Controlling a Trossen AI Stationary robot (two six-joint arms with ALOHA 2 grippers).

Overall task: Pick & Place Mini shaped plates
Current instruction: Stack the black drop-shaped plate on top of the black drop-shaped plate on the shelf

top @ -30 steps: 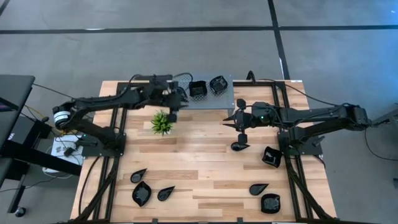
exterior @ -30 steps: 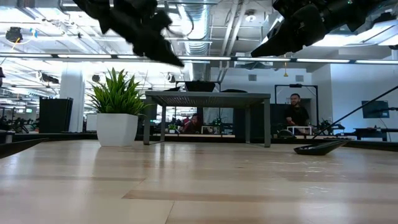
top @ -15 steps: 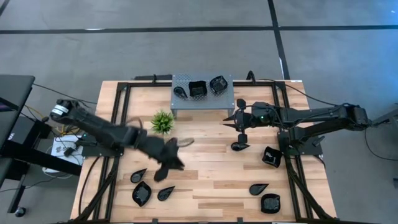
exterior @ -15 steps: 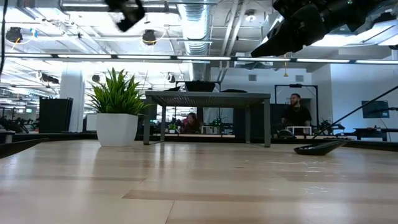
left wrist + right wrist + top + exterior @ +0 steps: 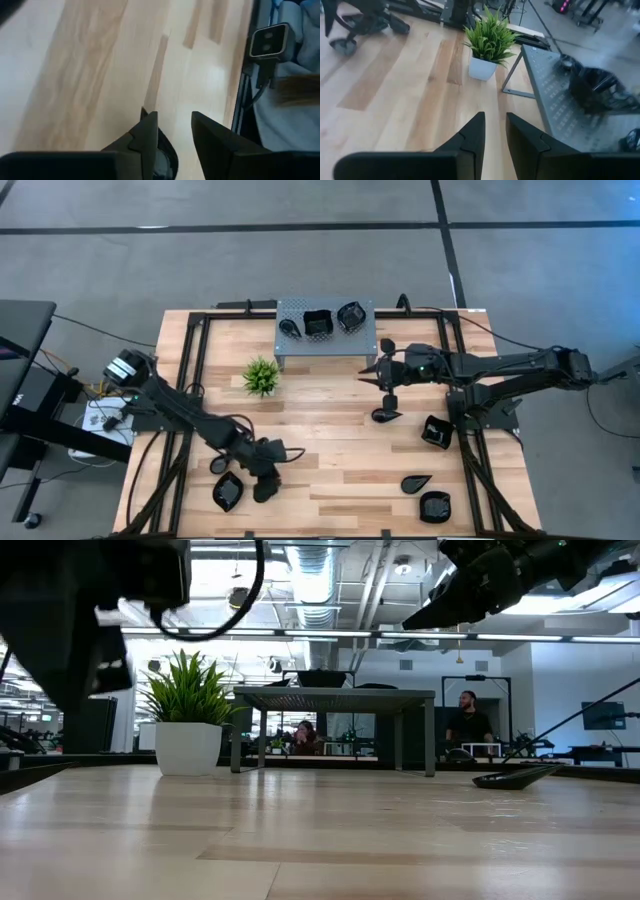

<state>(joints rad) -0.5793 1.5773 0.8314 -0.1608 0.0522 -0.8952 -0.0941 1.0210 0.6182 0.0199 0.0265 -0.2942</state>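
the left gripper (image 5: 268, 472) is low over the near left part of the table (image 5: 330, 430), among a small group of plates: a leaf plate (image 5: 221, 463) to one side, a rounder plate (image 5: 228, 492) nearer the table's edge, and a third, the target plate (image 5: 265, 492), right beneath the fingers. in the left wrist view the two dark fingers stand apart with bare wood between them, and a glossy black rim (image 5: 167, 157) shows just at the inner face of one finger (image 5: 147, 137); nothing is gripped yet. so the step in hand looks like the reach for a pick. whether the rim is already between the fingers or only beside them is hard to say, since the wrist view is blurred.

the right gripper (image 5: 384, 376) waits over the middle right of the table, near the stand (image 5: 365, 340). its fingers are close together, a narrow gap showing between them in its own wrist view, and they hold nothing. a plate (image 5: 384, 415) lies on the wood just below it.

three plates already sit on the stand. others are on the right side of the table (image 5: 436, 432), (image 5: 415, 482), (image 5: 435, 506).

next, the left gripper likely has to straddle the rim, close on it, lift, and carry the plate to the stand.
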